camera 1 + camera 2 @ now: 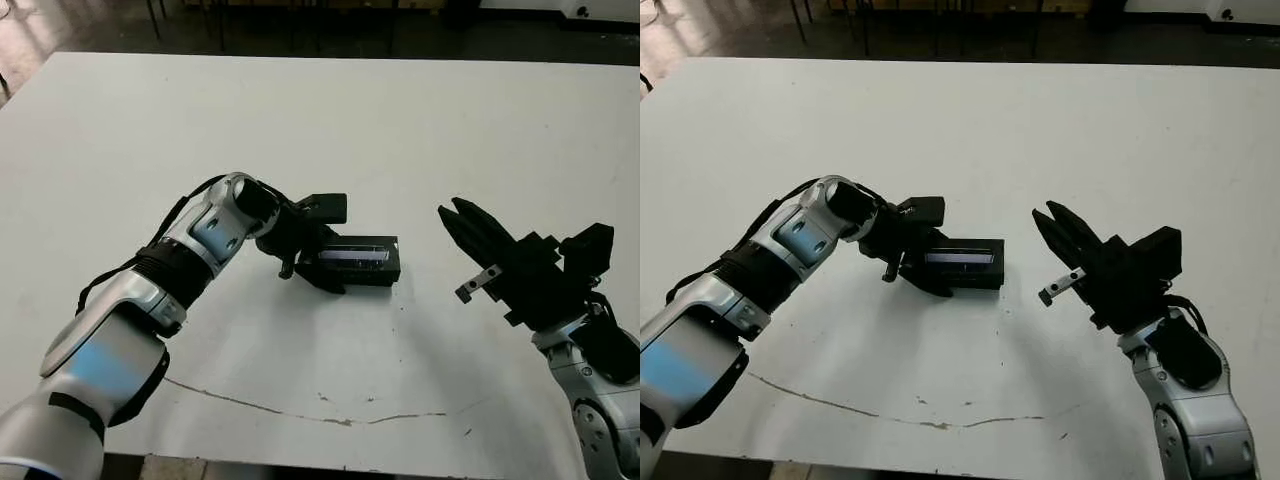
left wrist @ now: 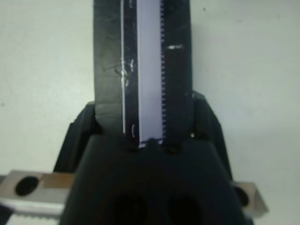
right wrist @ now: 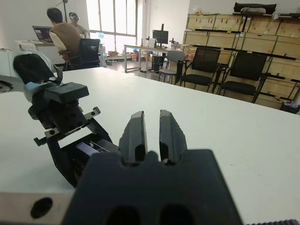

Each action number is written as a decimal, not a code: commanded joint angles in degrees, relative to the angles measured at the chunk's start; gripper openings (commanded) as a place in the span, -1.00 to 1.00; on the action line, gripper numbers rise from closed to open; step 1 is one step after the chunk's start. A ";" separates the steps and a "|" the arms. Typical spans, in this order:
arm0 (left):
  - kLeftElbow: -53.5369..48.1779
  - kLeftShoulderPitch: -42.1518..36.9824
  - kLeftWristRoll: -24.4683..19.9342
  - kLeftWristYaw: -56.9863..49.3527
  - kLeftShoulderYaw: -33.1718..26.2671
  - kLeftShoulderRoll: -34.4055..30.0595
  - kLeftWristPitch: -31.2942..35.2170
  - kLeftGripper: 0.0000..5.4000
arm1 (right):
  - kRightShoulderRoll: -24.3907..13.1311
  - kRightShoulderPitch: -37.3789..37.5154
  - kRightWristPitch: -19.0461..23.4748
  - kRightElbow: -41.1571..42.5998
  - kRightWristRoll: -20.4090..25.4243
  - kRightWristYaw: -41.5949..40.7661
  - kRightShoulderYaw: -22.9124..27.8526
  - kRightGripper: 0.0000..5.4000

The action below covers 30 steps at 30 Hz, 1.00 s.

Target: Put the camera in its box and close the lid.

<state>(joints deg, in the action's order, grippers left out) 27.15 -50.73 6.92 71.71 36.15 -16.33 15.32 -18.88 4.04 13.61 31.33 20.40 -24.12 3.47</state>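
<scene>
- The two head views look forward and down from above the near edge of the white table (image 1: 420, 120), taking in nearly its whole top; the right eye sits slightly aside, so everything shifts leftward.
- The left wrist view looks along the left gripper (image 2: 145, 122), very close to the lid (image 2: 140, 70).
- The right wrist view looks low across the table, past the right gripper (image 3: 152, 133), toward the left gripper and room beyond.

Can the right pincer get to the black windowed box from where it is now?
Probably yes: bare white table lies between the right pincer and the black windowed box, though the left pincer already grips its far end.
</scene>
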 commanded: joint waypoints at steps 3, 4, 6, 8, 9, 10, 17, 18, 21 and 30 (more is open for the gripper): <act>-2.85 5.97 3.60 2.29 5.17 -2.50 5.75 -0.24 | 0.27 -0.17 0.26 -0.53 -0.36 0.47 -0.54 -1.00; -3.20 6.13 3.42 2.35 5.08 -2.91 6.08 -0.24 | 0.30 -0.29 0.10 -0.65 -0.49 0.46 -0.68 -1.00; -3.35 6.44 2.82 2.57 4.44 -3.84 7.05 -0.24 | 0.24 -0.51 -0.10 -0.87 -0.67 0.38 -0.87 -1.00; -3.37 6.88 2.25 2.11 3.55 -4.49 8.72 -0.24 | 0.14 -0.63 0.04 -0.87 -0.76 0.45 -0.94 -1.00; -3.57 7.37 1.94 1.44 2.86 -4.78 9.65 -0.24 | 0.16 -0.62 0.21 -0.76 -0.79 0.59 -0.96 -1.00; -4.17 7.91 1.94 0.54 2.34 -5.10 10.54 -0.24 | 0.17 -0.62 0.38 -0.68 -0.76 0.66 -0.95 -1.00; -6.04 9.86 1.96 -1.41 2.24 -5.82 11.24 -0.24 | 0.28 -0.89 -0.08 -0.97 -0.91 0.55 -1.17 -1.00; -5.81 10.15 1.53 -1.56 1.98 -5.51 11.95 -0.24 | 0.20 -0.88 0.28 -0.72 -0.89 0.67 -1.14 -1.00; -5.24 10.63 0.37 -1.80 1.50 -4.78 13.43 -0.24 | 0.21 -0.82 0.28 -0.59 -0.84 0.74 -1.03 -1.00; -3.86 11.34 -0.81 -1.64 1.93 -5.09 7.26 0.14 | 0.20 -0.65 -0.07 -0.55 -0.98 0.82 -1.11 -1.00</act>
<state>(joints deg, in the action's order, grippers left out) 19.30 -46.15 3.03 69.64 33.89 -20.33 22.83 -18.58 2.95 13.58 31.09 19.73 -23.32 2.42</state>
